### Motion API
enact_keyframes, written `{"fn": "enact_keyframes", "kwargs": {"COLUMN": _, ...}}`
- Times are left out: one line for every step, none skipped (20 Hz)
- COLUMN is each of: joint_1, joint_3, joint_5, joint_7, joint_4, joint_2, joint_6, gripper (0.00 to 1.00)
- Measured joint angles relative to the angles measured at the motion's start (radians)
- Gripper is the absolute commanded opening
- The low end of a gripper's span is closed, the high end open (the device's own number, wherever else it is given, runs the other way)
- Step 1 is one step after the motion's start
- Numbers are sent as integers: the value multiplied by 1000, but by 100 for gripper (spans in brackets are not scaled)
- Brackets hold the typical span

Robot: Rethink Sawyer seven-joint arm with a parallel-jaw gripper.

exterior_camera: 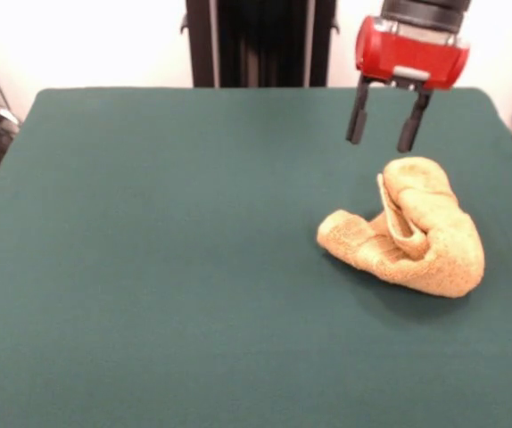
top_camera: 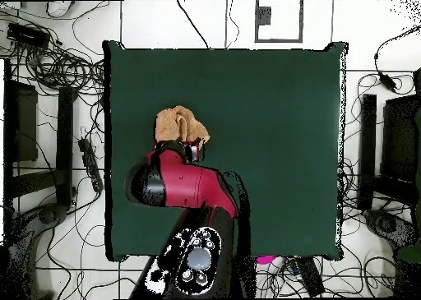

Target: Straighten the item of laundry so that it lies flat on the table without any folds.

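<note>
Small orange-yellow terry towel (exterior_camera: 405,234) (top_camera: 177,124), crumpled into a folded, bunched-up heap, a woven border band showing along one fold, lying on the large dark green covered table (exterior_camera: 167,259) (top_camera: 279,140)

Front view: you've got the towel (exterior_camera: 408,234) on the table (exterior_camera: 167,267), right of centre, about mid-depth, bunched and folded over itself. Gripper (exterior_camera: 387,134) hangs above the towel's far end, not touching, fingers apart, pointing down. Pedestal (exterior_camera: 260,40) sits behind the table's far edge, left of the gripper. Overhead view: towel (top_camera: 176,124) lies left of centre, arm (top_camera: 185,186) reaching up from the bottom edge and covering its near side; cables (top_camera: 57,66) lie off the table's left
</note>
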Motion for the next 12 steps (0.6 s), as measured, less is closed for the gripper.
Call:
{"fn": "enact_keyframes", "kwargs": {"joint_1": -8, "joint_3": 8, "joint_5": 2, "joint_7": 0, "joint_4": 1, "joint_2": 12, "joint_6": -11, "gripper": 100}}
{"fn": "enact_keyframes", "kwargs": {"joint_1": -12, "joint_3": 12, "joint_5": 4, "joint_7": 0, "joint_4": 2, "joint_2": 19, "joint_6": -17, "gripper": 100}}
{"fn": "enact_keyframes", "kwargs": {"joint_1": -15, "joint_3": 14, "joint_5": 7, "joint_7": 0, "joint_4": 2, "joint_2": 30, "joint_6": -26, "gripper": 100}}
{"fn": "enact_keyframes", "kwargs": {"joint_1": -17, "joint_3": 15, "joint_5": 12, "joint_7": 0, "joint_4": 3, "joint_2": 41, "joint_6": -33, "gripper": 100}}
{"fn": "enact_keyframes", "kwargs": {"joint_1": -18, "joint_3": 16, "joint_5": 16, "joint_7": 0, "joint_4": 3, "joint_2": 50, "joint_6": -38, "gripper": 100}}
{"fn": "enact_keyframes", "kwargs": {"joint_1": -21, "joint_3": 20, "joint_5": 21, "joint_7": 0, "joint_4": 4, "joint_2": 65, "joint_6": -46, "gripper": 100}}
{"fn": "enact_keyframes", "kwargs": {"joint_1": -25, "joint_3": 25, "joint_5": 25, "joint_7": 0, "joint_4": 6, "joint_2": 79, "joint_6": -54, "gripper": 100}}
{"fn": "enact_keyframes", "kwargs": {"joint_1": -29, "joint_3": 32, "joint_5": 26, "joint_7": 0, "joint_4": 8, "joint_2": 87, "joint_6": -60, "gripper": 100}}
{"fn": "enact_keyframes", "kwargs": {"joint_1": -33, "joint_3": 38, "joint_5": 26, "joint_7": 0, "joint_4": 10, "joint_2": 92, "joint_6": -66, "gripper": 100}}
{"fn": "enact_keyframes", "kwargs": {"joint_1": -47, "joint_3": 59, "joint_5": 26, "joint_7": 0, "joint_4": 16, "joint_2": 111, "joint_6": -87, "gripper": 100}}
{"fn": "enact_keyframes", "kwargs": {"joint_1": -53, "joint_3": 68, "joint_5": 26, "joint_7": 0, "joint_4": 19, "joint_2": 116, "joint_6": -96, "gripper": 100}}
{"fn": "enact_keyframes", "kwargs": {"joint_1": -69, "joint_3": 89, "joint_5": 26, "joint_7": 0, "joint_4": 26, "joint_2": 125, "joint_6": -114, "gripper": 100}}
